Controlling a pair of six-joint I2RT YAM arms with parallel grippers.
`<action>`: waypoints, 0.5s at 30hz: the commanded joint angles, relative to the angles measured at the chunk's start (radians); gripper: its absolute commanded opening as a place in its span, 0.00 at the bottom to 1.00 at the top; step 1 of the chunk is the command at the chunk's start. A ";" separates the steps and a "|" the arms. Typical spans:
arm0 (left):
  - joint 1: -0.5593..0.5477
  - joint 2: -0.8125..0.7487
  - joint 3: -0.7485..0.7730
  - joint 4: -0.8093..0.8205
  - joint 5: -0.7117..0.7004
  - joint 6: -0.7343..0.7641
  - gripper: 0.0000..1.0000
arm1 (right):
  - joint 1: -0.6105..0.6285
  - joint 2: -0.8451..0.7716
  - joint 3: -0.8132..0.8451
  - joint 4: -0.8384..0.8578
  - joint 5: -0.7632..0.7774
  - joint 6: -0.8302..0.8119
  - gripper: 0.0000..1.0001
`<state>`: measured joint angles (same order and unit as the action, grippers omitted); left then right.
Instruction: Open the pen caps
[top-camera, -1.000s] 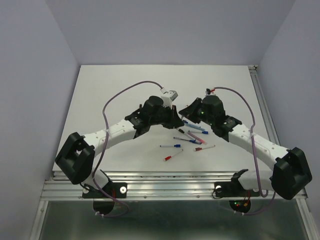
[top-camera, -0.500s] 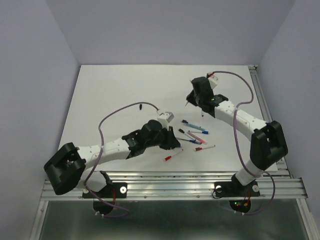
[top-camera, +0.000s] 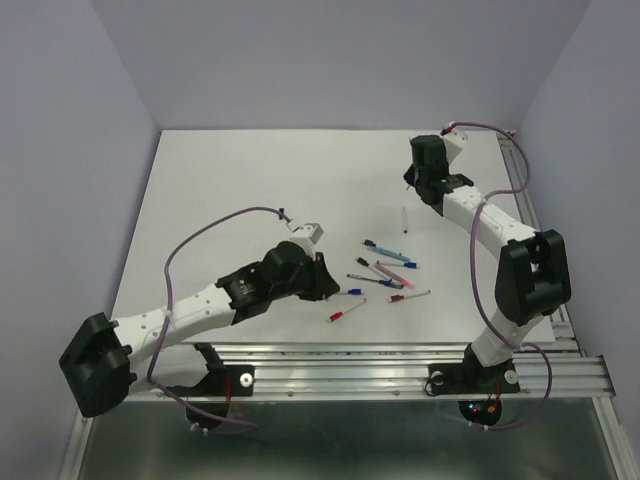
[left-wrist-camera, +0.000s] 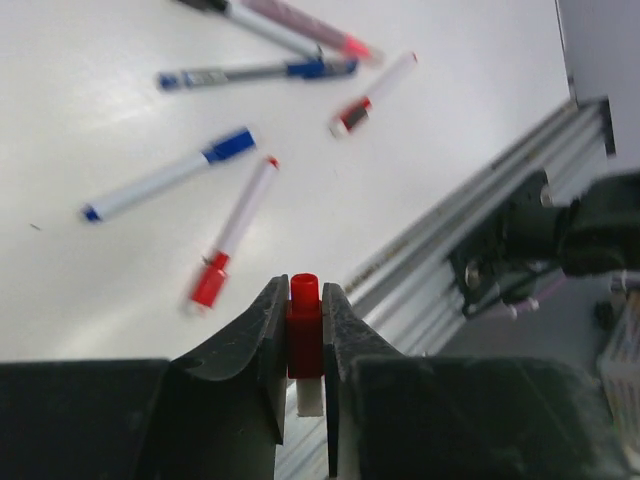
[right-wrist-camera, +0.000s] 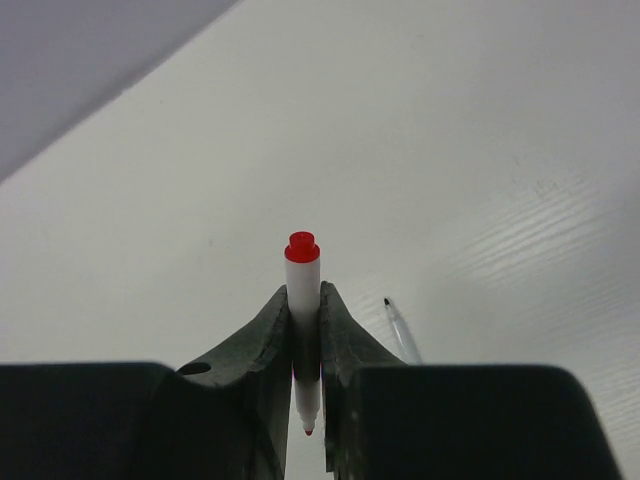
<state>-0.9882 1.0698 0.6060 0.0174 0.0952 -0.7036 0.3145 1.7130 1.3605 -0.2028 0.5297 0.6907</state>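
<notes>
My left gripper is shut on a red pen cap, and a short white stub shows below the cap; the gripper hovers near the table's front edge. My right gripper is at the far right, shut on a white-barrelled red pen with its tip bare, held above the table; the gripper points at bare table. Several capped pens lie in a loose cluster mid-table. A red-capped pen and a blue-capped pen lie just ahead of the left gripper.
A clear uncapped pen lies alone between the cluster and the right gripper; it also shows in the right wrist view. An aluminium rail runs along the near edge. Walls close off the back and sides.
The grippers were together over the pens. The left arm has pulled back to the near left with the cap, and the right arm has swung to the far right with the pen.
</notes>
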 joint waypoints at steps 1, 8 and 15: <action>0.173 0.065 0.100 -0.066 -0.072 0.085 0.00 | -0.002 -0.047 -0.118 0.072 -0.050 -0.121 0.01; 0.399 0.393 0.366 -0.143 -0.138 0.188 0.00 | -0.020 -0.010 -0.162 -0.003 -0.086 -0.193 0.01; 0.468 0.636 0.606 -0.241 -0.227 0.239 0.02 | -0.049 0.123 -0.120 -0.053 -0.195 -0.324 0.01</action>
<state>-0.5430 1.6417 1.0843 -0.1352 -0.0521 -0.5262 0.2749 1.7741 1.2098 -0.2077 0.3855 0.4561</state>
